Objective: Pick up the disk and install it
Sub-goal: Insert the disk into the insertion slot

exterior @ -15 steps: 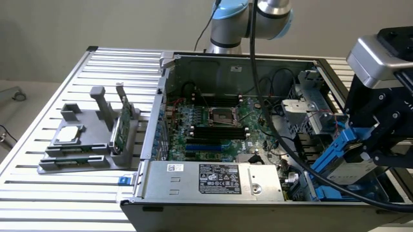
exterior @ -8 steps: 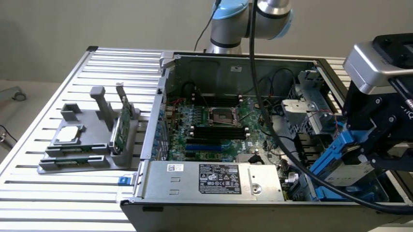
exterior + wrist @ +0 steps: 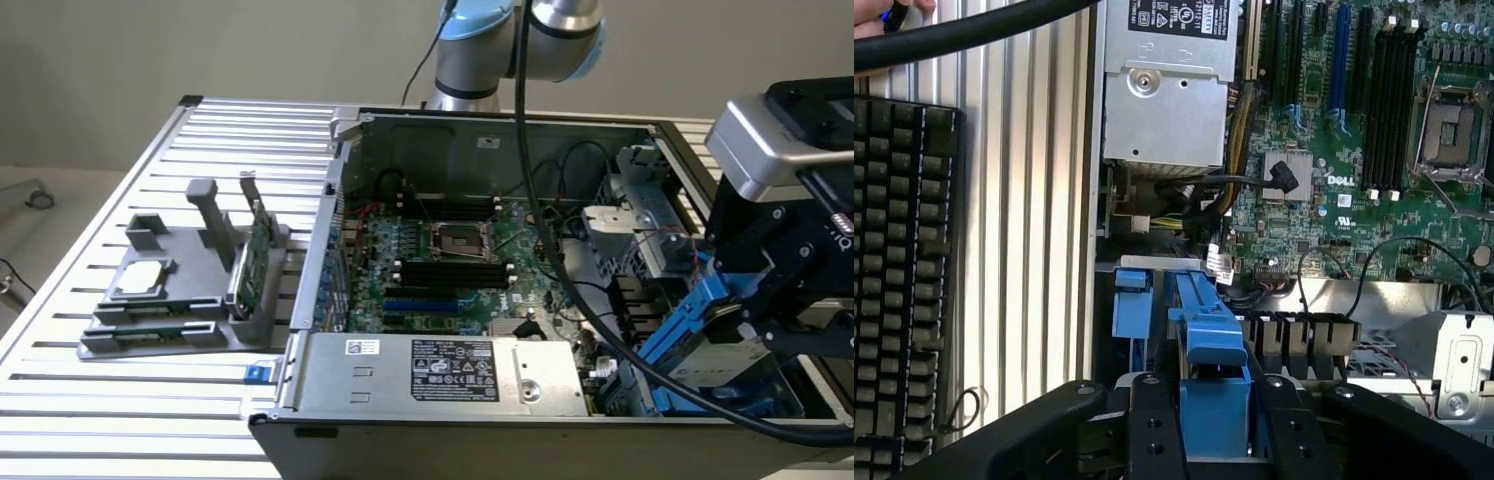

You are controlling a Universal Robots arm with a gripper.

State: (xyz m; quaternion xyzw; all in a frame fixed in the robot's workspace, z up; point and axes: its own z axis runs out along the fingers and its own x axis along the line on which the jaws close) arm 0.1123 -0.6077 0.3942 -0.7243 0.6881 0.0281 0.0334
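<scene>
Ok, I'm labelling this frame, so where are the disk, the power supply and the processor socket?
disk [image 3: 685, 325], exterior view, on its blue side rail.
power supply [image 3: 454, 368], exterior view, on its printed label.
processor socket [image 3: 454, 240], exterior view, on its middle.

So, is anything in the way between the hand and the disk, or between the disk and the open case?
Nothing between them: the hand is closed on the disk by its blue rail. Near it, a blue bracket and black cables sit close by; whether they block it I cannot tell.
</scene>
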